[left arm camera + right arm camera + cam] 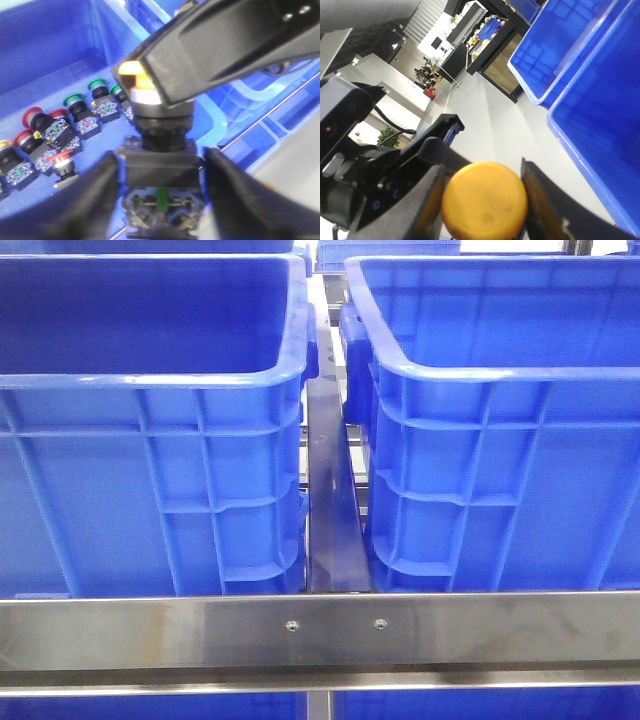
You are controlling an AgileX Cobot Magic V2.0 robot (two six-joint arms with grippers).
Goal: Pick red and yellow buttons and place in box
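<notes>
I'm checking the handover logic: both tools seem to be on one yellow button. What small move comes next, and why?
Probably open the left tool slightly. Its fingers flank the black body of the yellow button, while the right tool already closes on the yellow cap, so the right arm could carry it off. The handover direction is my guess.

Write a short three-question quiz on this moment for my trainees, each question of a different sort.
1. True or false: the front view shows two blue bins side by side.
2. What colour cap has the button between the right claw fingers?
3. The loose buttons in the left wrist view lie: A) in a blue bin, B) on the floor, C) on a metal rail.

Key: 1 true; 2 yellow; 3 A.
</notes>
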